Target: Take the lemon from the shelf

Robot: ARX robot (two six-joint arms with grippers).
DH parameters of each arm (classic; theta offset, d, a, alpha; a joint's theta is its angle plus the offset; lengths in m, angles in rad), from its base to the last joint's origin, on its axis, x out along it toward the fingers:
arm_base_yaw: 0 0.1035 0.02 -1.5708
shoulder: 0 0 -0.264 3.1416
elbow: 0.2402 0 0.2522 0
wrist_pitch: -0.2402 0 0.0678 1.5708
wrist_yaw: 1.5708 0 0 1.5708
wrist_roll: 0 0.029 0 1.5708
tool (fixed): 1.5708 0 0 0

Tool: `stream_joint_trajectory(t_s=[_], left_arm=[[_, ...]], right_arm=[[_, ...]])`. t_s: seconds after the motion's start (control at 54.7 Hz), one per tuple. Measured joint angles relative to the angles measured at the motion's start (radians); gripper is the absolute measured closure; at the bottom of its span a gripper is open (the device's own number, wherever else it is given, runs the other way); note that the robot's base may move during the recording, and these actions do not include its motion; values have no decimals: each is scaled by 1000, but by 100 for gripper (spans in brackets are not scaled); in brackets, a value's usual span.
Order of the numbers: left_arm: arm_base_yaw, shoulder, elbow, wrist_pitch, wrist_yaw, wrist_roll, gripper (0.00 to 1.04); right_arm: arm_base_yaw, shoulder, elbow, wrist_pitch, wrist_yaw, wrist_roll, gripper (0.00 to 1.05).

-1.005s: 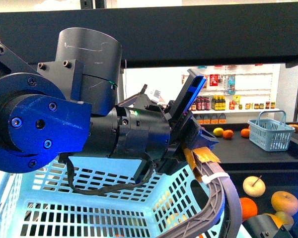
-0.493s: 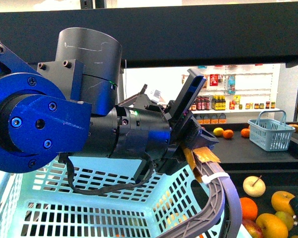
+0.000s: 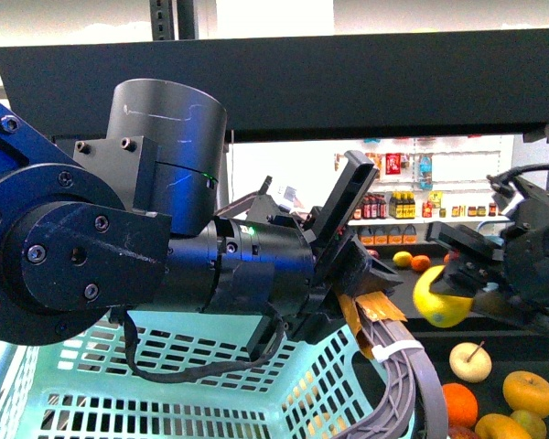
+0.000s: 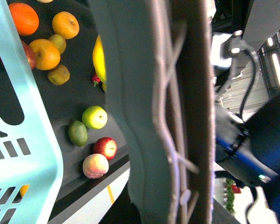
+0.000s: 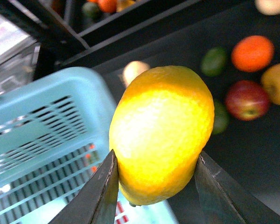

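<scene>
My right gripper is shut on the yellow lemon and holds it in the air above the black shelf tier, just right of the basket. In the right wrist view the lemon fills the middle, clamped between both fingers. My left gripper is shut on the grey basket handle, which fills the left wrist view. The light blue basket hangs below my left arm.
Loose fruit lies on the shelf tier: oranges, an apple and pears at the right. More fruit shows in the left wrist view. The upper black tier spans overhead. White shelves with bottles stand far behind.
My right arm has come up into view from the lower right, carrying the lemon up off the shelf tier toward the basket. The left arm and basket have barely moved.
</scene>
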Motion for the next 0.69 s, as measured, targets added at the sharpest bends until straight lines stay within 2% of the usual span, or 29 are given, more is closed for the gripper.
stream_joint_trajectory(t_s=[0.201, 0.439, 0.548, 0.695], left_arm=[[2, 0, 0, 0, -5, 0, 97], [7, 2, 0, 0, -3, 2, 97], [9, 3, 0, 0, -16, 6, 97], [15, 3, 0, 0, -25, 7, 97]], right_arm=[[114, -10, -59, 12, -11, 63, 64], [146, -11, -106, 48, -10, 127, 64], [154, -18, -117, 48, -30, 148, 47], [156, -23, -143, 56, -42, 152, 19]])
